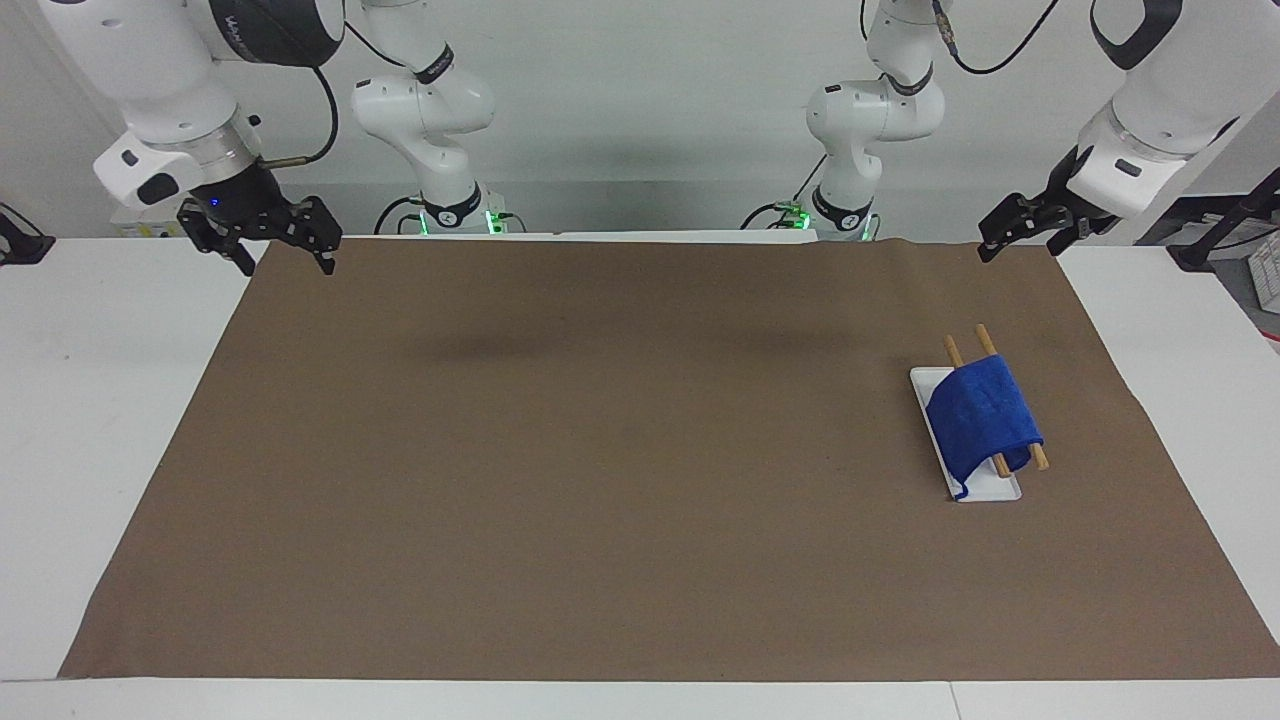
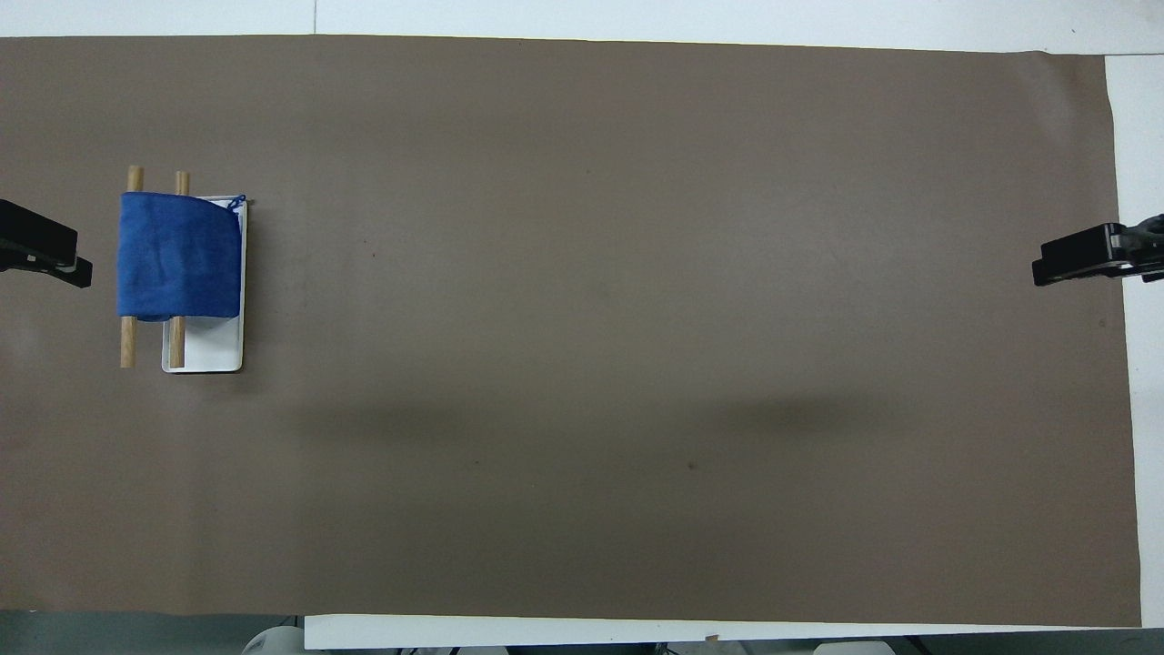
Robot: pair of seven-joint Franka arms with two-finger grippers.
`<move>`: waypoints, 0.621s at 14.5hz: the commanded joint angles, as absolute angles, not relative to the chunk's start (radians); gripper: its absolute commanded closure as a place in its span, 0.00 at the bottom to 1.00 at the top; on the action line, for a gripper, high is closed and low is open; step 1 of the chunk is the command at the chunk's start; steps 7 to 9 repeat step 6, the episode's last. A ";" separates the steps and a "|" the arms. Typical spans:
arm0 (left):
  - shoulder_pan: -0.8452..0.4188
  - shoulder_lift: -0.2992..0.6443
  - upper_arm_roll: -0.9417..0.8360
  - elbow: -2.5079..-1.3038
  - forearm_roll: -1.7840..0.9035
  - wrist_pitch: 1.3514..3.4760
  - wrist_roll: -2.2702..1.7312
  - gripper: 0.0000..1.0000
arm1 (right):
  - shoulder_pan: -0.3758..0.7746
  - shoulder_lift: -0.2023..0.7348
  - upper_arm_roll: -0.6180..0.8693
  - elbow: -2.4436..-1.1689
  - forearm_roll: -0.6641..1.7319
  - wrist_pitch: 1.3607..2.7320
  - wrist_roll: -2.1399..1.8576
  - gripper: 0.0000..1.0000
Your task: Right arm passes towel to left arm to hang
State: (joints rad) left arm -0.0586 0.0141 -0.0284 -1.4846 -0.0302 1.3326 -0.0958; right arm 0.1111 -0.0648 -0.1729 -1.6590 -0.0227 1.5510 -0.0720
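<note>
Both end effectors, left (image 1: 1015, 232) and right (image 1: 267, 243), are hanging open and empty over the tabletop's opposite ends. Towel (image 1: 983, 415) is draping over two wooden dowels (image 1: 1037, 457); looks soft, floppy, so pinch an edge.

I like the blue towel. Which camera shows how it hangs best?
The facing view: the towel visibly drapes over two wooden rods above a white tray. The overhead view shows only its flat top.

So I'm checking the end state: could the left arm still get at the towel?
Probably yes. The towel hangs over two wooden rods on a white tray at the left arm's end of the table; the left gripper is open, empty, with nothing between.
</note>
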 commanded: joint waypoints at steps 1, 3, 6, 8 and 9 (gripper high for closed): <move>-0.071 0.028 -0.020 -1.453 -0.020 1.310 -0.071 0.00 | 0.109 -0.075 -0.172 -1.669 -0.025 1.543 -0.074 0.00; -0.071 0.028 -0.021 -1.453 -0.025 1.321 -0.069 0.00 | 0.109 -0.075 -0.172 -1.669 -0.025 1.543 -0.074 0.00; -0.071 0.020 -0.028 -1.482 -0.025 1.341 -0.069 0.00 | 0.109 -0.075 -0.172 -1.669 -0.025 1.543 -0.074 0.00; -0.071 0.020 -0.028 -1.482 -0.025 1.341 -0.069 0.00 | 0.109 -0.075 -0.172 -1.669 -0.025 1.543 -0.074 0.00; -0.071 0.020 -0.028 -1.482 -0.025 1.341 -0.069 0.00 | 0.109 -0.075 -0.172 -1.669 -0.025 1.543 -0.074 0.00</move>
